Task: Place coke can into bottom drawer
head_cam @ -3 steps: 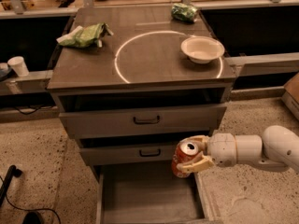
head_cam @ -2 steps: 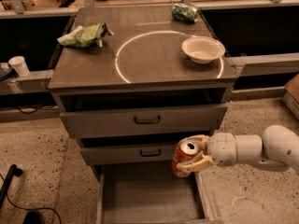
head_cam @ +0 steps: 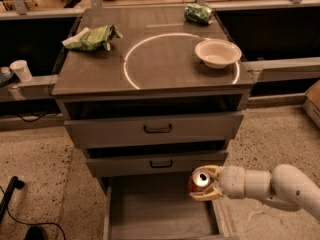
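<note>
I have the end effector (head_cam: 205, 183) clamped on the coke can (head_cam: 200, 180), low beneath the front right corner of the tabletop (head_cam: 165, 71) and over the right side of the open bottom drawer (head_cam: 155, 209). By my reckoning the pickup is done; lowering and release remain.

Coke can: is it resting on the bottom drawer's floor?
No, the gripper holds the coke can raised at the open bottom drawer's right edge.
</note>
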Motion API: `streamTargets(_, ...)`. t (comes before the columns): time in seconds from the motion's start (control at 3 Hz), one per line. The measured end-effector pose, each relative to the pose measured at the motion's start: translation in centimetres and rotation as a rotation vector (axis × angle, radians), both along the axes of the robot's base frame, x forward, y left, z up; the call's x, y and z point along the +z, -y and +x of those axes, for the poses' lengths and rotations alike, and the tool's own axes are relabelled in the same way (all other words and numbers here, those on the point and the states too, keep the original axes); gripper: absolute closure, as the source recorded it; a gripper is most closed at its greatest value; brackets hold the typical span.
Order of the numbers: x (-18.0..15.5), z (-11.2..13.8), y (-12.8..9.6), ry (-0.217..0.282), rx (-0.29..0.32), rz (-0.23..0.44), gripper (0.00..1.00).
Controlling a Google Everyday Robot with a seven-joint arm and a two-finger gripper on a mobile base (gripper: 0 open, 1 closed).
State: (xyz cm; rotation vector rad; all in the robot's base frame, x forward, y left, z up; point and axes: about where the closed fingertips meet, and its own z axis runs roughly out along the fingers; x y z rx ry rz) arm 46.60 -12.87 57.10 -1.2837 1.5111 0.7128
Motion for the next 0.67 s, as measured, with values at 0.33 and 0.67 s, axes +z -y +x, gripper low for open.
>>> streamTargets(0.33, -4.73, -0.56, 1.93, 0.042, -0.057, -0.031, 1.00)
streamTargets(0.67, -4.74, -0.55, 1.93, 0.042, -0.057, -0.031, 1.00)
